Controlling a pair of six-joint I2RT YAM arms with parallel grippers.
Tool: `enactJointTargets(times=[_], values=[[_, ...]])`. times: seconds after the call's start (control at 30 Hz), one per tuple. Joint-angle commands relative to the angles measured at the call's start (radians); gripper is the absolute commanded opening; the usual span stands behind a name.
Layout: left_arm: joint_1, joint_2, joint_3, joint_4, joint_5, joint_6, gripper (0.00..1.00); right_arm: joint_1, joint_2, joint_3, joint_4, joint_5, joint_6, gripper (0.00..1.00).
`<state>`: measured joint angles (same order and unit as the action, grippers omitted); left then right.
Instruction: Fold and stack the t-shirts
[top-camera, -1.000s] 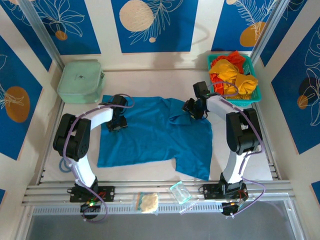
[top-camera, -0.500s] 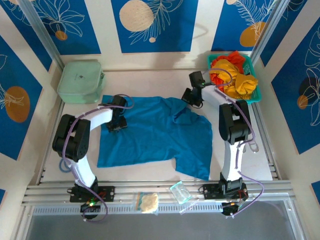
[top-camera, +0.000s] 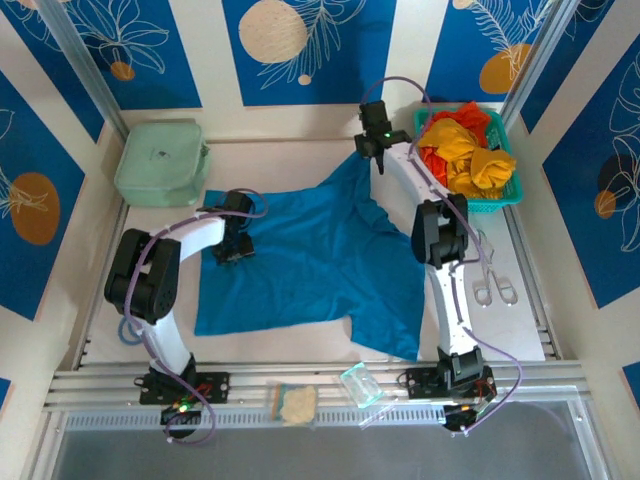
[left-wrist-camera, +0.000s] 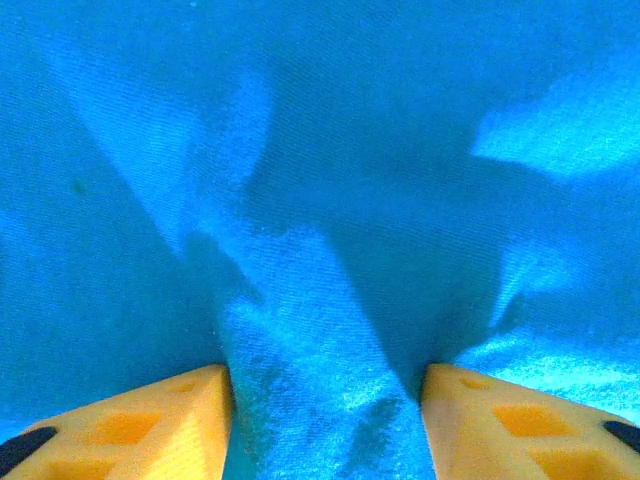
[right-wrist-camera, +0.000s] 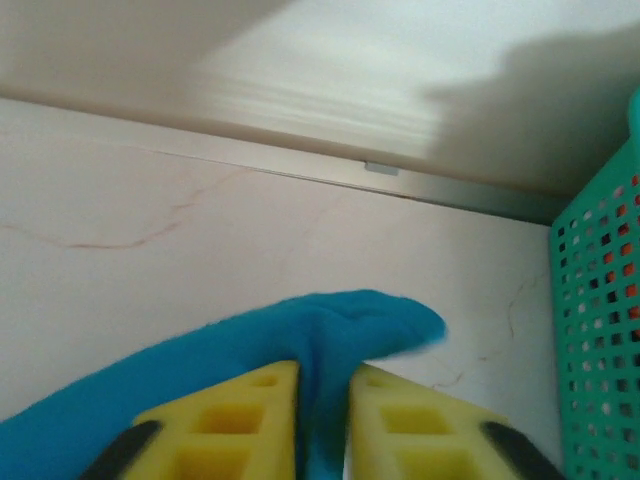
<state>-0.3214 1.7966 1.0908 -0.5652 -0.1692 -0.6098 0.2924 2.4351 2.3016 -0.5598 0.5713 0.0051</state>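
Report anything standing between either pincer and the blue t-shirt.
Nothing visible does. The right pincer is closed on an edge of the blue t-shirt, holding it near the far wall beside the teal basket. The left pincer sits directly on the cloth, jaws apart.

no legible text, label or number; small mark (top-camera: 155, 153) on green case (top-camera: 160, 175) too tiny to read
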Motion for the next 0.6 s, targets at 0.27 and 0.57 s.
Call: enactJointTargets(times=[0.27,0.57], values=[[-0.017,-0.045,-0.017,-0.082,-0.003,0.012,0.68,-0.01,-0.058,0.01,-0.21,0.082,0.144,0.44],[-0.024,-0.087,0.028,-0.127,-0.015,0.036,0.8,0.12,-0.353,-0.526,-0.124,-0.09,0.189,0.54]])
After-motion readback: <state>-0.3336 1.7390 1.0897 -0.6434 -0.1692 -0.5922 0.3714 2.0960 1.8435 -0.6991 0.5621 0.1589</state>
